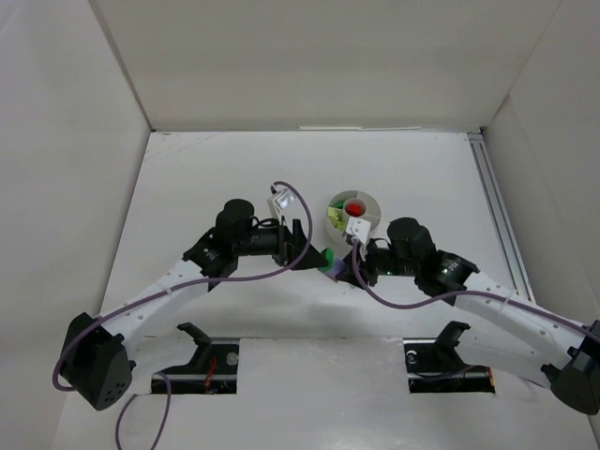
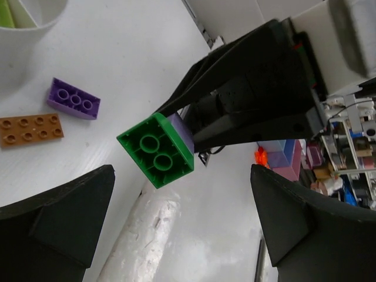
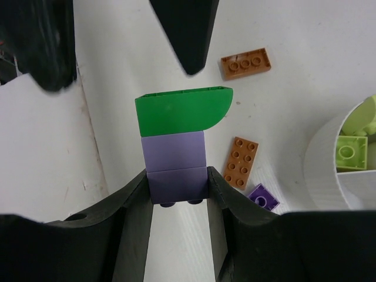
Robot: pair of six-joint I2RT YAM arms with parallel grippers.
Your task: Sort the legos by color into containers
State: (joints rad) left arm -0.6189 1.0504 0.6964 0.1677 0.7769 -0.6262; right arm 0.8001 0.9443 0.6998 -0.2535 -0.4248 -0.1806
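Note:
My right gripper (image 3: pixel 177 175) is shut on a purple lego (image 3: pixel 175 167) and holds it above the table. A green wedge lego (image 3: pixel 179 111) is stuck to that brick's far end. In the left wrist view the green lego (image 2: pixel 155 150) shows its hollow underside, with the purple one (image 2: pixel 183 132) behind it. My left gripper (image 2: pixel 182 226) is open and faces the green lego from a short way off, touching nothing. From above, the two grippers meet at the green lego (image 1: pixel 328 260), just in front of the white tub (image 1: pixel 372 199).
Loose on the table lie two orange-brown plates (image 3: pixel 245 63) (image 3: pixel 243 163) and a purple brick (image 2: pixel 73 98). The tub wall (image 3: pixel 323 170) stands close on the right. It holds yellow-green legos (image 3: pixel 351 151) and a red one (image 1: pixel 355 205) in its middle.

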